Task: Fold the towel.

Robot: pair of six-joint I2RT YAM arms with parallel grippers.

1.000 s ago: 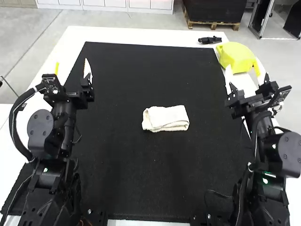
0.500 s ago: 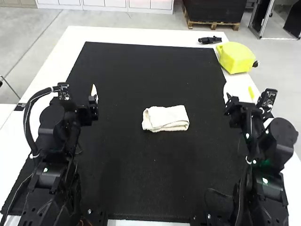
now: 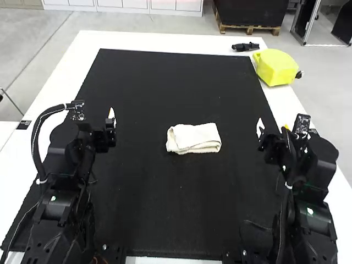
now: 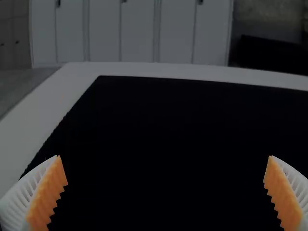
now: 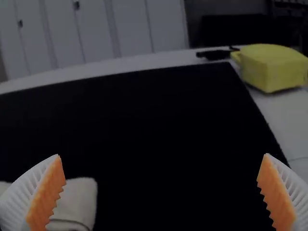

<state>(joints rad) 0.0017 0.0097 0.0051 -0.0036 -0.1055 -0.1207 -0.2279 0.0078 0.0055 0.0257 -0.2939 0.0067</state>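
Jaws stand wide on both the left gripper [image 3: 98, 124] and the right gripper [image 3: 273, 130]. Since a second ago, both grippers have come down towards the bench [image 3: 60, 82]; over the last half second the right has travelled more than the left. The towel [image 3: 193, 137] has stayed put near the middle of the dark mat [image 3: 165, 82], folded into a compact bundle, its layered edge facing the arms. Mat stretches on all sides of it, with broad room between towel and either gripper. At the mat's far right corner, a yellow object [image 3: 276, 67] sits just outside the edge, near a small black object [image 3: 245, 47].
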